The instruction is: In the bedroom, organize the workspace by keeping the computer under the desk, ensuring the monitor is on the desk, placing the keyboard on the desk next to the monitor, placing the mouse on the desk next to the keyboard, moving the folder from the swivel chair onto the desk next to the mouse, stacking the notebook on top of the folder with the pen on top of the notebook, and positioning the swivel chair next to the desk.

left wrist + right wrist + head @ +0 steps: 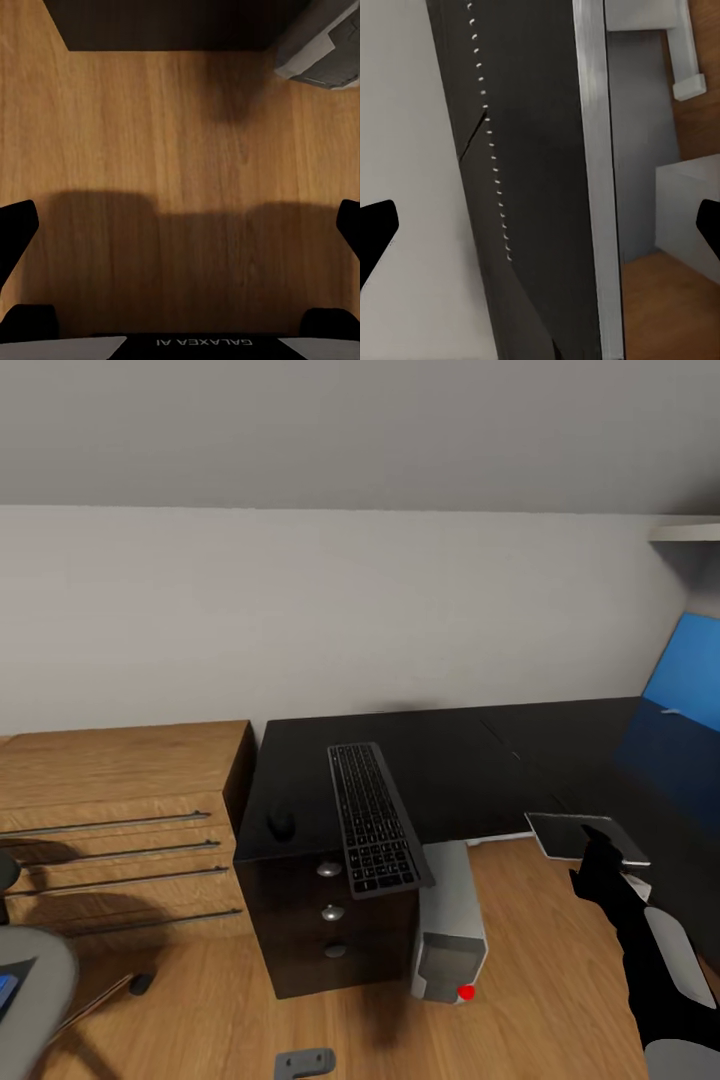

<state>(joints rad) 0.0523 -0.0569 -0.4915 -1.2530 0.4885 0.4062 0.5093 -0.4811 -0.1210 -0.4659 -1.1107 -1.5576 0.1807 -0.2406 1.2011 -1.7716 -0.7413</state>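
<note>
Light wood floor lies nearest, and the left wrist view looks straight down on it, the left gripper hanging over bare boards with its two fingers spread wide apart at the picture's edges, nothing between them. Ahead of that gripper sit the dark foot of the desk's drawer block and a corner of the grey computer.

The right gripper is raised over the floor, its fingers spread wide over a thin grey-dark notebook; the sheet rests at the desk's edge. In the right wrist view the notebook's dark face and pale edge run lengthwise between the spread fingertips.

To the gripper's left stands the computer, against the drawer block. Further left, on the black desk, the keyboard overhangs the front edge; the mouse is to the left of it. The blue-screened monitor stands beyond the gripper, to its right. The swivel chair is far left.
</note>
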